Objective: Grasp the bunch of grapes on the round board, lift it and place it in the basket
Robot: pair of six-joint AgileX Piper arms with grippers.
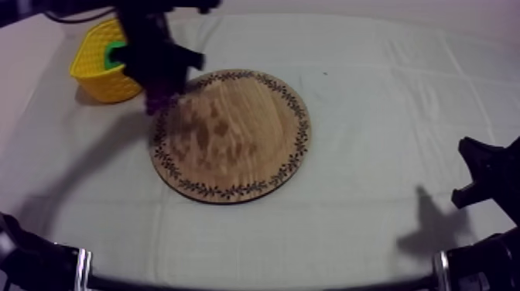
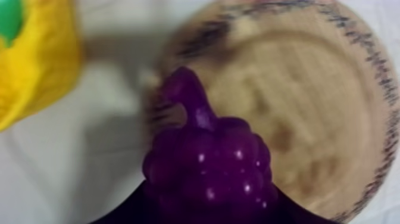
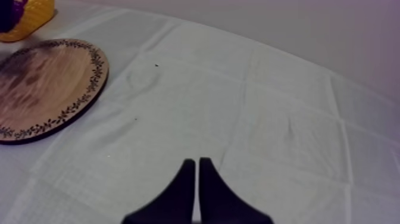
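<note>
Top camera slants down — all views share the board (image 1: 232,139).

The grey-white cloth (image 1: 387,131) is lying flat across the tabletop, its fold creases running in a grid out to the right edge, a tiny dark speck (image 1: 325,73) is sitting toward the far edge, and a green item (image 1: 114,53), kind unclear, is peeking out near the far left corner.

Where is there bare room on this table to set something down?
Free: the middle of the board, and the cloth between board and right gripper. Crowded: the gap between basket and board, where the left gripper holds the grapes.
</note>
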